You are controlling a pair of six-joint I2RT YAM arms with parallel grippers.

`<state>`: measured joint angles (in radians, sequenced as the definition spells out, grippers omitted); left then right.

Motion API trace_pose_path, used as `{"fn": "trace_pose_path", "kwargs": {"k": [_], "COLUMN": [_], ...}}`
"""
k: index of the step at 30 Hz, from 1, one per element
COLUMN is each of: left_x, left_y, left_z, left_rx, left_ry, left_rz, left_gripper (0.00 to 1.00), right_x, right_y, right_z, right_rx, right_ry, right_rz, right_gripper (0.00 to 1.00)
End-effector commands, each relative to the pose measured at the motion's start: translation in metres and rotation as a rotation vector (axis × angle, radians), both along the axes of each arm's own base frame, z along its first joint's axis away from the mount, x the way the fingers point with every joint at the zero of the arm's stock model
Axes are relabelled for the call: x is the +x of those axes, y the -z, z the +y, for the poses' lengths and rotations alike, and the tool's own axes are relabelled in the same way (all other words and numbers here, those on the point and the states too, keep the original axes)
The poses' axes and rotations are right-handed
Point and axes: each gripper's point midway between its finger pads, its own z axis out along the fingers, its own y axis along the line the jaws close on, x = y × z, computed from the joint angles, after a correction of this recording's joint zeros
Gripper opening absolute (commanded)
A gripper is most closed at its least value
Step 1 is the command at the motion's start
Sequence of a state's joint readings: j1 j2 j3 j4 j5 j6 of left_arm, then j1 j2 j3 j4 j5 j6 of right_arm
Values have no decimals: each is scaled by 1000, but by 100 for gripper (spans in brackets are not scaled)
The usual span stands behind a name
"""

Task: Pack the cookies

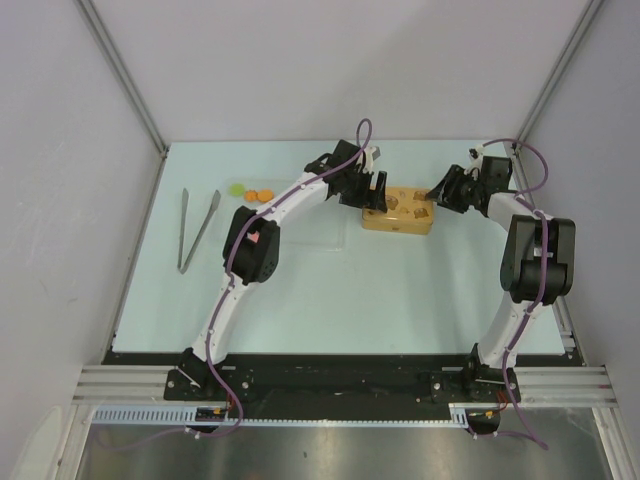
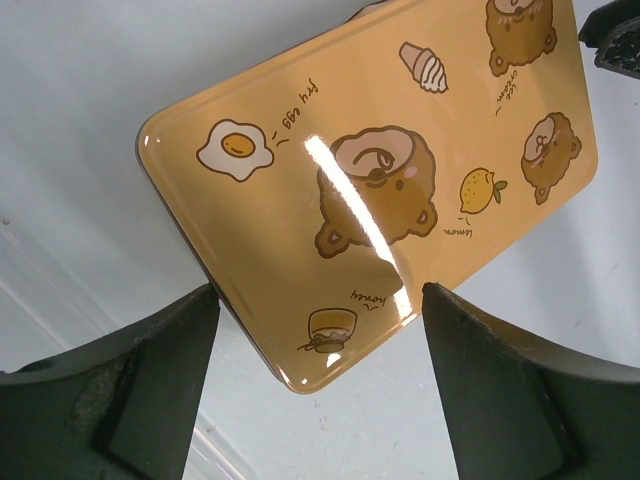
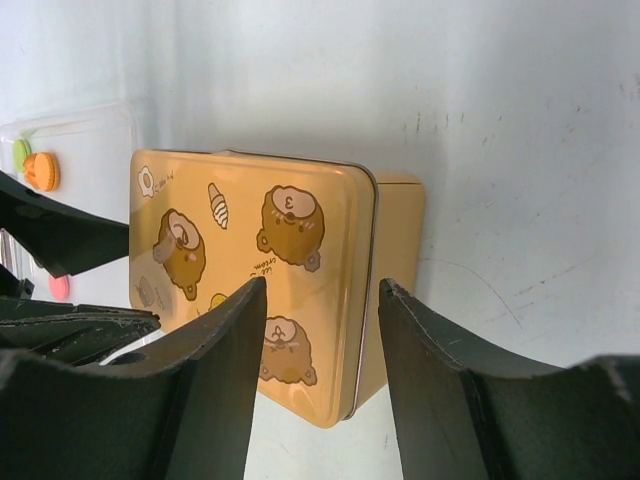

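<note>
The cookies (image 1: 252, 194), green and orange discs, lie on the table left of the arms. In the right wrist view they show as a green (image 3: 20, 152), an orange (image 3: 42, 170) and a pink disc (image 3: 60, 287). A shut yellow tin (image 1: 398, 212) with bear drawings stands at centre back. My left gripper (image 2: 320, 330) hangs open over the tin's (image 2: 380, 180) near corner, not touching it. My right gripper (image 3: 318, 295) is open at the other end, its fingers either side of the edge of the tin's lid (image 3: 290, 230). Neither holds anything.
Metal tongs (image 1: 195, 230) lie at the left of the table. A clear tray (image 3: 100, 125) lies under the cookies. The left arm's links (image 1: 255, 245) stretch across the table between the cookies and the tin.
</note>
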<state>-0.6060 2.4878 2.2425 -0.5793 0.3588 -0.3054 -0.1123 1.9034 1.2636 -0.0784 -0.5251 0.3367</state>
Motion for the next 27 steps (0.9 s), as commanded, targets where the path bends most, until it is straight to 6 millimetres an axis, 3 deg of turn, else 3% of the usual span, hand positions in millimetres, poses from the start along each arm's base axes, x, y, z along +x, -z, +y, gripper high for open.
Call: {"fn": "trace_pose_path", "kwargs": {"k": [1,12,18,23,27], "left_x": [4,4,4,3,1], "left_y": [-21,-21,-21,-20,-17], "left_z": [-16,-16,-15,-16,-16], "left_rx": [-47,-48,-47,-51,-45], "left_ry": [26,28,28,32,34], "left_rz": [-54,-51,-49,-45,-39], "left_gripper": [87,87,87,87,86], "right_x": [8,9,10,9,7], "right_y": [-9,24,32,39,49], "right_z": [-4,4,7,9,8], "right_rx": [-37,-20,-10,-1,-7], "right_ry": [-3,-23,-31,-38,-37], "right_rz": [-50,31,48,70,99], "right_gripper": [54,53,53,49,39]}}
